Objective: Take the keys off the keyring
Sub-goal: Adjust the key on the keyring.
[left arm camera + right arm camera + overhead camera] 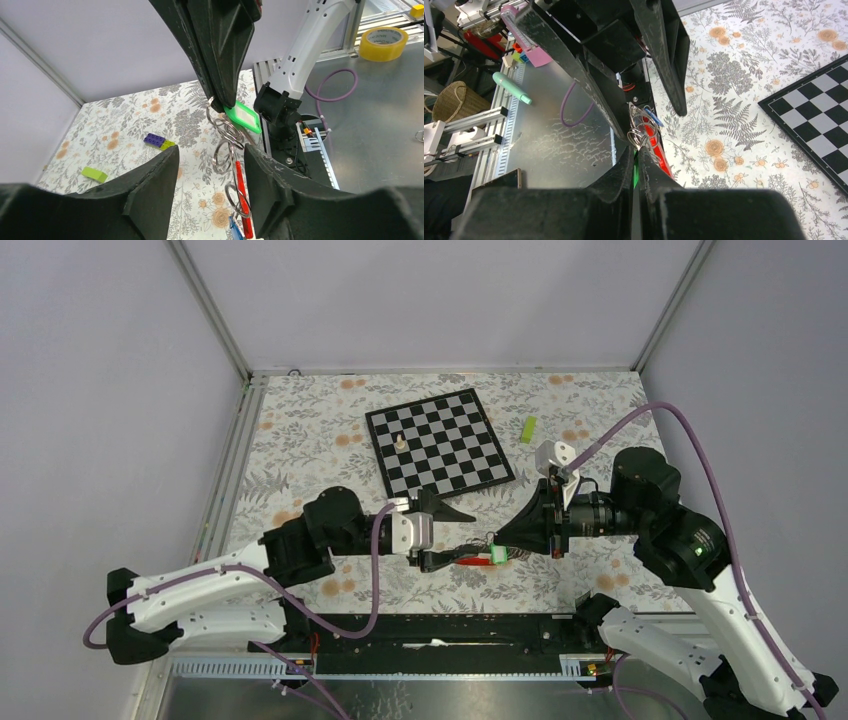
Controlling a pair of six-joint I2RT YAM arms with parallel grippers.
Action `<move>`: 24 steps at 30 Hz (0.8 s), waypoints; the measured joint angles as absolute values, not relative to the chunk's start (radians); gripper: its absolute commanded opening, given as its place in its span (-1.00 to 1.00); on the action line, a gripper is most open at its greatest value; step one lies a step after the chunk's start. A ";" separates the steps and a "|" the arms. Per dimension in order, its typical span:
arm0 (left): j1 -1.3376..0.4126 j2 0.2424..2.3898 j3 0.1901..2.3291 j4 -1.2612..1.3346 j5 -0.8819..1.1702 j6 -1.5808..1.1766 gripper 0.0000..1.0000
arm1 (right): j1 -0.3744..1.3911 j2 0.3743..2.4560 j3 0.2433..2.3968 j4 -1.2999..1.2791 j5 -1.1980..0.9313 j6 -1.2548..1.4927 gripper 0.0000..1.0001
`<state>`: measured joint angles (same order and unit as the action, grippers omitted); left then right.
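The keyring (227, 145) is a small bundle of thin silvery rings. It hangs between the two arms, over the front part of the desk (300, 440), near its edge. A narrow red strap (240, 186) goes down from the rings. The keys are on the same bundle: one with a green head (243, 117) sits just under the top ring, and one with a blue head (653, 118) lies beside the strap. I cannot tell if the strap touches the desk.

The right jaws are pressed together on the top ring, so the whole bundle depends on this grip. The right arm (640, 510) reaches in from the right side.

The left jaws stand apart, one finger (150, 187) on each side of the lower rings and the strap. The strap runs just beside the other finger; whether they touch, I cannot tell. The left arm (320, 535) comes from the left, and its jaws face the right ones closely.

Farther back on the flowered desk lies a chessboard (440, 443) with one small pale piece (400, 441) on it. A lime-green block (527, 429) lies to the right of the board, and a purple-and-yellow block (160, 141) is well apart from the keyring. A roll of yellow tape (384, 43) rests on the grey metal surface in front of the desk.
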<state>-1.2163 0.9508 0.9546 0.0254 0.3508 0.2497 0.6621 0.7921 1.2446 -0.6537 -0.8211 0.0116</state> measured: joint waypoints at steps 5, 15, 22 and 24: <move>-1.216 0.927 0.955 0.025 0.318 0.255 0.19 | 0.662 0.795 1.245 -0.669 -0.809 -0.007 -0.99; -1.216 0.859 0.959 0.025 0.271 0.241 -0.25 | 0.662 0.798 1.245 -0.669 -0.767 -0.011 -1.00; -1.216 0.890 0.982 0.034 0.278 0.195 -0.44 | 0.662 0.836 1.248 -0.693 -0.695 0.014 -1.00; -1.216 0.908 0.984 0.038 0.281 0.182 -0.49 | 0.662 0.844 1.248 -0.701 -0.678 0.018 -1.00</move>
